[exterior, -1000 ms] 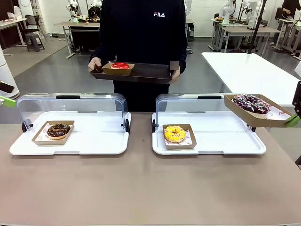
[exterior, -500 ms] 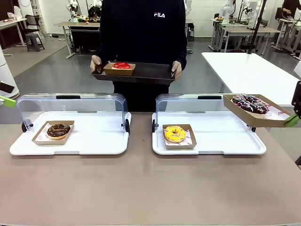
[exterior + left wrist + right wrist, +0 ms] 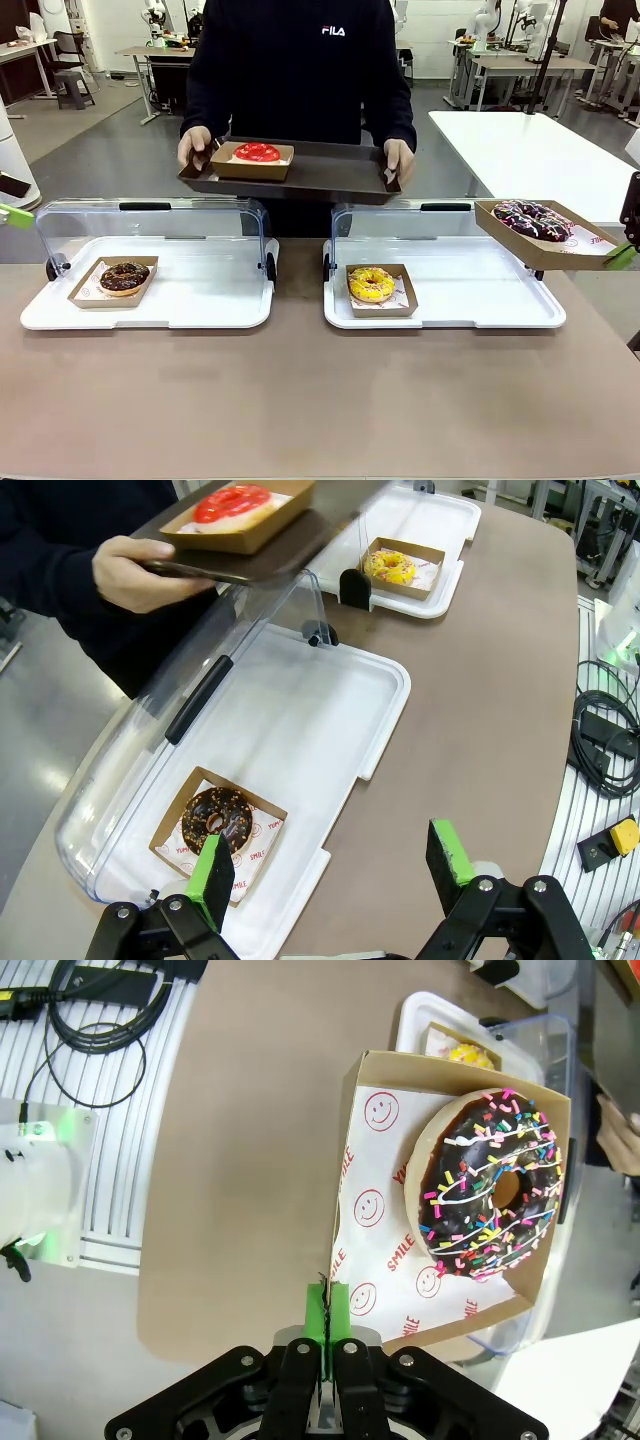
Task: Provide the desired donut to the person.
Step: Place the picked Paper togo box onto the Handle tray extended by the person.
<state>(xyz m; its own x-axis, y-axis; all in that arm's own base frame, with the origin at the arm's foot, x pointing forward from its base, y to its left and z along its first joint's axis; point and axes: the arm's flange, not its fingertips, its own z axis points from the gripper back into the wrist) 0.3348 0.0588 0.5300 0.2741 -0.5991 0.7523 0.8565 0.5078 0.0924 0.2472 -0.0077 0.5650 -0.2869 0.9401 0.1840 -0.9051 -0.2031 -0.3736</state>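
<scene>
Here, a sprinkled chocolate donut [image 3: 492, 1182] in a brown cardboard tray [image 3: 545, 236], lying on smiley-printed paper, held off the table at the right edge of the front view, above the far right corner of the right white display tray [image 3: 445, 315]. Right gripper [image 3: 327, 1305] clenched on the cardboard tray's near wall, green pads pressed flat together with the thin wall between them. Beyond, across the table, the person [image 3: 300, 70] in a black sweatshirt, both hands gripping the ends of a dark serving tray [image 3: 320, 175] held over the far edge of the two display cases; on its left end, a red-glazed donut [image 3: 257, 152] in its own cardboard box. On the right white display tray, a yellow donut [image 3: 371, 284] in a box near the front left corner, clear lid [image 3: 400, 220] swung back. On the left display tray [image 3: 190, 305], a chocolate donut [image 3: 218, 819] in a box at the left end, lid likewise open. Left gripper [image 3: 335, 865] released, green pads well apart, nothing between them, hanging above the near edge of the left display tray and the brown table [image 3: 320, 400].
</scene>
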